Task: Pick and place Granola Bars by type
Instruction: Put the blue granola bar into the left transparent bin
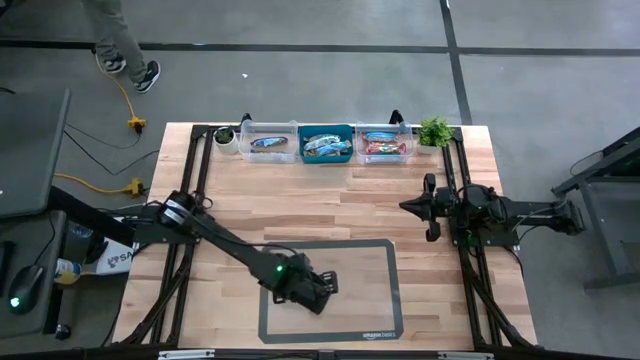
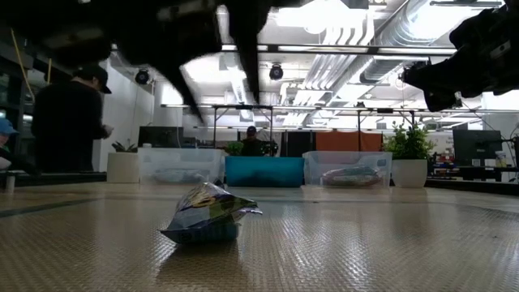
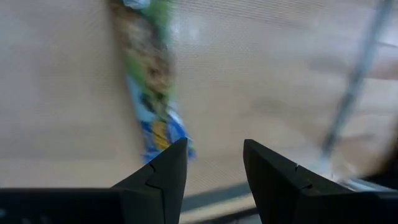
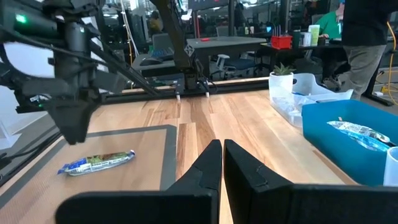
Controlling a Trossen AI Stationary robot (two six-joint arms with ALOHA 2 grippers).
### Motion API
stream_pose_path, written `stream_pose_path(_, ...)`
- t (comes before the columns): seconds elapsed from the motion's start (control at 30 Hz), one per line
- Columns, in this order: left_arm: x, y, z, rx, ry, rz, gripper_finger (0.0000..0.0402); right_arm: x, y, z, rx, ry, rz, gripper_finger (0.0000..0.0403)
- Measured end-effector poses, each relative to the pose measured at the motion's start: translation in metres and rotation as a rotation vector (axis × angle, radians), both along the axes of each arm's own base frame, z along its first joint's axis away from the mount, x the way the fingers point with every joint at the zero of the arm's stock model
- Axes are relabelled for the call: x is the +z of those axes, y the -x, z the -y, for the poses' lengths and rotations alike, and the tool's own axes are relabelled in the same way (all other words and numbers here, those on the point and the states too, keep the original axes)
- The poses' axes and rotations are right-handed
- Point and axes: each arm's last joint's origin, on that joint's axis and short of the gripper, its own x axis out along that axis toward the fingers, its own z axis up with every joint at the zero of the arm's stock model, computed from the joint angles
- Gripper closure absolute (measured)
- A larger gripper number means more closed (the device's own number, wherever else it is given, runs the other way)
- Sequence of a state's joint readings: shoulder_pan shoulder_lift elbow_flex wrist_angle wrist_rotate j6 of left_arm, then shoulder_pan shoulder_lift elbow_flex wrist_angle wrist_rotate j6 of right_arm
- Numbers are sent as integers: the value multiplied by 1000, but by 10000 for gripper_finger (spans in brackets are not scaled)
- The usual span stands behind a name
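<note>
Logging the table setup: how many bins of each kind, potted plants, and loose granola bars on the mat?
Clear bins: 2
Blue bin: 1
Potted plants: 2
Loose granola bar on the mat: 1
Total: 6

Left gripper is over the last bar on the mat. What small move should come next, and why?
Probably lower the left gripper straight down and shift slightly to centre on the granola bar: its fingers are open and empty, and the bar lies on the mat just off to one finger's side.
</note>
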State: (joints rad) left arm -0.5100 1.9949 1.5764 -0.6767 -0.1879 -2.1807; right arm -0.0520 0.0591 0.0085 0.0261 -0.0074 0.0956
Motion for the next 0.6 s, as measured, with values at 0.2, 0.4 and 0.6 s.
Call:
stream_pose_path(0.2, -10, -2, -7, -14, 28, -81, 250, -1, 0, 0, 0, 0, -9, 403)
stream_pose_path(0.4, -12, 0, -14, 2, 0, -129, 250, -1, 0, 0, 0, -1, -6, 403)
stream_pose_path(0.6, -13, 0, -17, -8, -1, -148, 231, -1, 0, 0, 0, -1, -8, 403)
